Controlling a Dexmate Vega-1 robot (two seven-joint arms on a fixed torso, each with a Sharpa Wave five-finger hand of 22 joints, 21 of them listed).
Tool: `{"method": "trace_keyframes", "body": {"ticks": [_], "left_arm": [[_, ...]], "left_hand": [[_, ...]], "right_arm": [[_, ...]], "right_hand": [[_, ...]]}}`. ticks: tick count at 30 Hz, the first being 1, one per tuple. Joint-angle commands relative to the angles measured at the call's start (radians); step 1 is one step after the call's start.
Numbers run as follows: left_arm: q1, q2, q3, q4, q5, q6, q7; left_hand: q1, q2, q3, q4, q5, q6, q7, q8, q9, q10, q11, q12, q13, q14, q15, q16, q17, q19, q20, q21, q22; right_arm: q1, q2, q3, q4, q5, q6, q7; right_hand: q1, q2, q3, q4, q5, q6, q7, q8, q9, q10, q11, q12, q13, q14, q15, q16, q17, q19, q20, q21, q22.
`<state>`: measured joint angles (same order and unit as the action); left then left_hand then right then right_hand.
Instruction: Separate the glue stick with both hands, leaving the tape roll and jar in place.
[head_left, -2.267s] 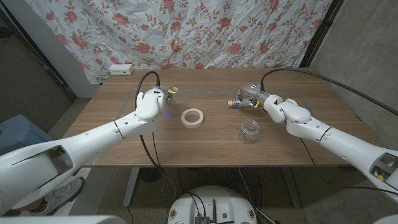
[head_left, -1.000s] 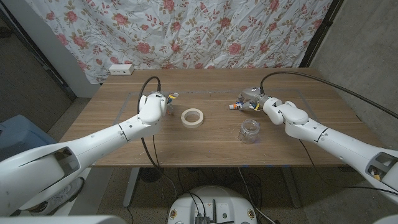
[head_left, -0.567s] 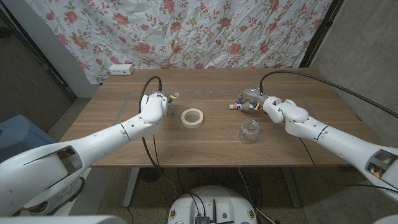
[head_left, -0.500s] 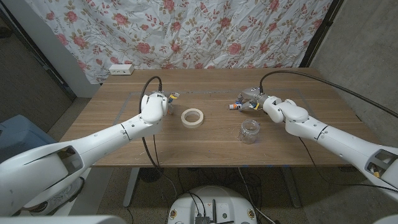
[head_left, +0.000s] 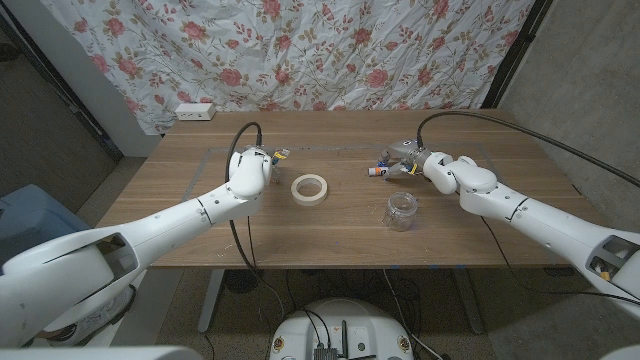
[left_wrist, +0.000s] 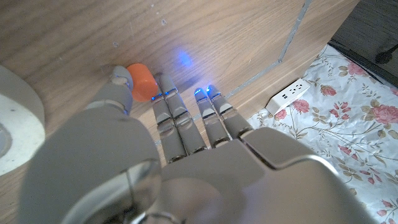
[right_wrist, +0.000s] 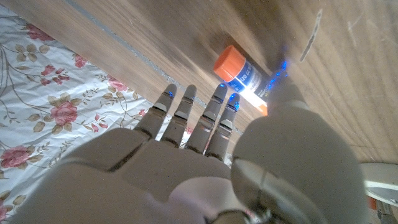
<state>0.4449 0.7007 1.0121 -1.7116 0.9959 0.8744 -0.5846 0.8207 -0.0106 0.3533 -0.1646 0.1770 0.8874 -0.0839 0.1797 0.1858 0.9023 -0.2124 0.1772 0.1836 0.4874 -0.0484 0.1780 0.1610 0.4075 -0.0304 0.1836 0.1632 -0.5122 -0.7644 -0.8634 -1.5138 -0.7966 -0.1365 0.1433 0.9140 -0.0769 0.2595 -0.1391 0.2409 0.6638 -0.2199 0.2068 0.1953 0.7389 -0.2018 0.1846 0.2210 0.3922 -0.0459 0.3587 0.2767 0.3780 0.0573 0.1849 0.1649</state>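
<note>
Presently the left hand (left_wrist: 186, 155) has its fingers extended, with the small orange plastic cap (left_wrist: 142, 82) between thumb and fingertips; whether it grips, cannot tell. Right hand (right_wrist: 205, 155) likewise reaches over the blue-labelled, orange-ended glue stick body (right_wrist: 241, 73); grasp unclear. Parts appear already separated: cap at 10 o'clock of the cream tape roll (head_left: 310, 187), body at 2 o'clock. Clear glass jar (head_left: 401, 211) stands at 4 o'clock, apparently untouched.

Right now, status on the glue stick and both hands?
Left hand low at the table, orange cap at its thumb tip, grip unclear. Right hand beside glue stick body, grip unclear. Tape roll between, jar near right hand, untouched.
</note>
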Motion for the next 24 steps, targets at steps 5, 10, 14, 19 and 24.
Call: {"method": "trace_keyframes", "body": {"ticks": [5,10,14,19,24], "left_arm": [[0.014,0.012,-0.006,-0.041,0.057,0.038,-0.045],[0.026,0.012,-0.007,-0.062,0.091,0.055,-0.063],[0.037,0.009,-0.012,-0.074,0.117,0.065,-0.071],[0.049,0.01,-0.025,-0.088,0.147,0.065,-0.078],[0.059,0.017,-0.05,-0.103,0.143,0.041,-0.085]], "left_hand": [[-0.016,-0.035,-0.023,0.002,0.007,-0.052,-0.001,-0.006,-0.002,-0.065,-0.002,-0.005,0.001,-0.022,-0.008,-0.003,0.003,-0.011,0.003,-0.002,0.002],[-0.019,-0.044,-0.028,0.001,0.008,-0.078,-0.004,-0.008,-0.003,-0.093,-0.004,-0.006,0.0,-0.029,-0.004,-0.004,0.003,-0.018,0.005,-0.003,0.002],[-0.022,-0.053,-0.033,0.002,0.009,-0.101,0.0,-0.008,-0.004,-0.124,-0.004,-0.007,-0.001,-0.036,0.002,-0.004,0.003,-0.024,0.008,-0.004,0.002],[-0.033,-0.066,-0.043,0.005,0.009,-0.157,0.005,-0.009,-0.005,-0.182,0.001,-0.009,-0.002,-0.06,0.01,-0.005,0.004,-0.048,0.015,-0.007,0.002],[-0.039,-0.07,-0.049,0.007,0.009,-0.192,0.007,-0.004,-0.006,-0.238,0.016,-0.005,-0.004,-0.089,0.02,-0.006,0.004,-0.105,0.02,-0.014,0.002]], "right_arm": [[0.005,-0.005,0.001,-0.008,0.005,0.003,0.021],[0.001,-0.01,0.003,-0.021,0.004,-0.001,0.029],[-0.001,-0.013,0.006,-0.028,0.004,-0.004,0.039],[-0.001,-0.014,0.009,-0.034,0.008,-0.005,0.05],[-0.003,-0.017,0.011,-0.039,0.011,0.001,0.054]], "right_hand": [[-0.033,-0.014,-0.007,0.011,0.021,-0.045,-0.002,-0.008,0.002,-0.047,0.021,0.0,0.002,-0.032,-0.069,-0.015,0.008,-0.013,0.006,-0.001,0.003],[-0.051,-0.025,-0.014,0.013,0.029,-0.076,-0.001,-0.014,0.002,-0.074,0.032,-0.001,0.002,-0.042,-0.055,-0.021,0.011,-0.014,0.008,0.001,0.003],[-0.068,-0.029,-0.02,0.017,0.038,-0.098,-0.001,-0.016,0.001,-0.096,0.046,-0.002,0.002,-0.054,-0.049,-0.026,0.014,-0.018,0.014,0.0,0.004],[-0.092,-0.035,-0.028,0.023,0.055,-0.144,0.0,-0.021,0.0,-0.129,0.061,0.0,0.002,-0.072,-0.028,-0.035,0.019,-0.028,0.022,-0.001,0.004],[-0.115,-0.043,-0.037,0.028,0.07,-0.177,0.0,-0.021,0.0,-0.165,0.077,-0.002,0.002,-0.089,-0.016,-0.043,0.022,-0.037,0.026,-0.001,0.004]]}}
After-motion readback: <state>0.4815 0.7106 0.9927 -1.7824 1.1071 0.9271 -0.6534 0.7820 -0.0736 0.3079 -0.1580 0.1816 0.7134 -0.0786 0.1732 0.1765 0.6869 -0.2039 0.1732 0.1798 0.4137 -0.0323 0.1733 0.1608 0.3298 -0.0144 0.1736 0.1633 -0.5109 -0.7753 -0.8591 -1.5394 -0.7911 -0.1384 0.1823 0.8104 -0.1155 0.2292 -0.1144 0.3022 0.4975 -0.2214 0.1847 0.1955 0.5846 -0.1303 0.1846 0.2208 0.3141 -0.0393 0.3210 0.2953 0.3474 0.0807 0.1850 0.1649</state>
